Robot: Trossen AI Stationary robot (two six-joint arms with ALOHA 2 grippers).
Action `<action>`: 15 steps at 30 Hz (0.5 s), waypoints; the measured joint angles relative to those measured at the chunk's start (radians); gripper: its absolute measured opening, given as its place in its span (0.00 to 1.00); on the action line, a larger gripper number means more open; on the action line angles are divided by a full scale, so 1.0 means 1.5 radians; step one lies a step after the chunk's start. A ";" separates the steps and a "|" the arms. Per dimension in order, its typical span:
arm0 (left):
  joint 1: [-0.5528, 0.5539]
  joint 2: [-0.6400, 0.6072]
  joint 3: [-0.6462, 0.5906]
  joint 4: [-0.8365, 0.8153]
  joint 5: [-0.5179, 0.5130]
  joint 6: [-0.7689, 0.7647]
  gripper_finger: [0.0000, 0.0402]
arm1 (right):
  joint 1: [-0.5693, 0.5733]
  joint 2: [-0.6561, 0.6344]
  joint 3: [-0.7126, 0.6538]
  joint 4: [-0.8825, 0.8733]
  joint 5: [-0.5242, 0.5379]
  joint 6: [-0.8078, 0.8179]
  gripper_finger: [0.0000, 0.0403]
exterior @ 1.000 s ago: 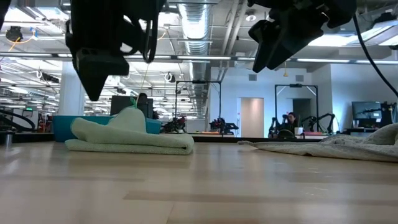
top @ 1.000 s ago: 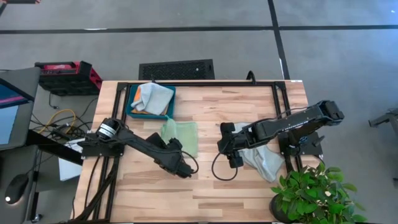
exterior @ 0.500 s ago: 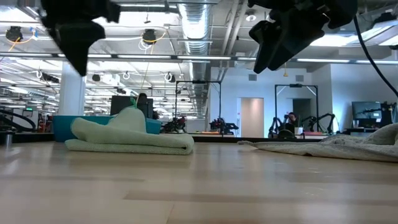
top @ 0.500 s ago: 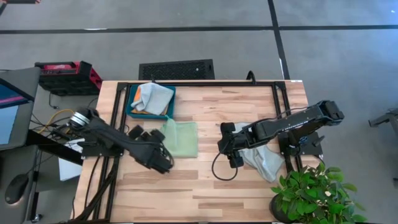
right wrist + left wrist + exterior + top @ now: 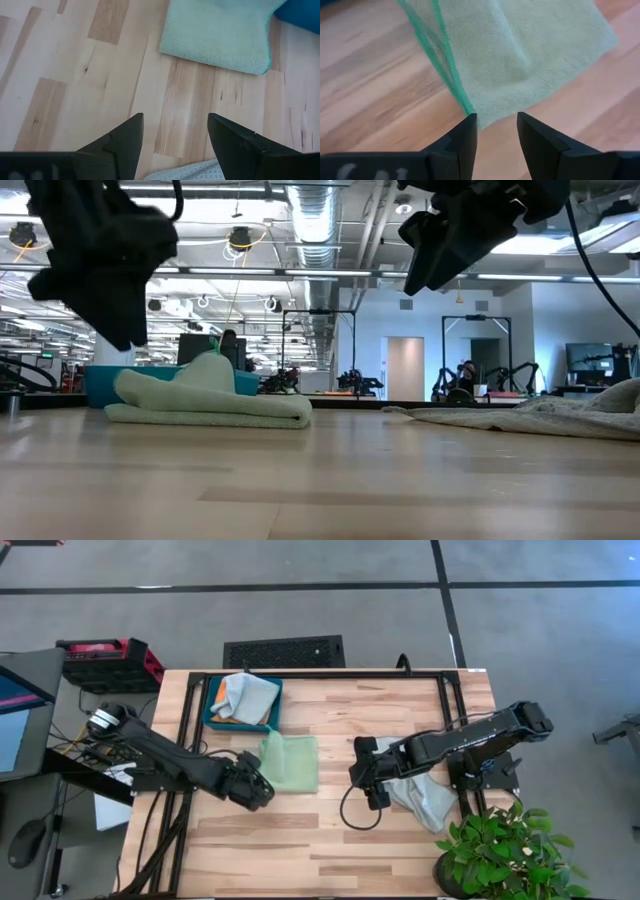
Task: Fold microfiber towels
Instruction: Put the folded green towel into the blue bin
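Observation:
A light green towel (image 5: 290, 762) lies folded flat on the table, left of centre; it also shows in the low view (image 5: 210, 402). My left gripper (image 5: 255, 788) is open above the towel's near left corner (image 5: 476, 111), clear of the table in the low view (image 5: 110, 290). A pale grey towel (image 5: 420, 795) lies crumpled at the right. My right gripper (image 5: 365, 775) hangs open and empty above the table between the two towels. A second pale grey towel (image 5: 248, 695) and an orange one (image 5: 222, 718) lie in the teal tray (image 5: 212, 690).
The teal tray stands at the table's far left. A potted plant (image 5: 500, 850) stands at the near right corner. Bare wood (image 5: 330, 830) lies between the two grippers and along the near edge. A black frame (image 5: 450, 690) runs along the table's sides.
My left gripper has turned but hardly shifted, staying by the green towel's near left corner. The green towel and my right arm have stayed still.

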 joint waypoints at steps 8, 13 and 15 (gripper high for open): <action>0.040 0.019 -0.077 0.111 -0.001 -0.015 0.33 | 0.000 0.000 0.000 0.001 0.000 0.011 0.61; 0.057 0.019 -0.077 0.106 0.000 -0.024 0.33 | 0.000 0.000 0.000 0.002 0.000 0.011 0.61; 0.062 0.019 -0.077 0.105 0.001 -0.025 0.33 | 0.000 0.000 0.000 0.002 0.000 0.011 0.61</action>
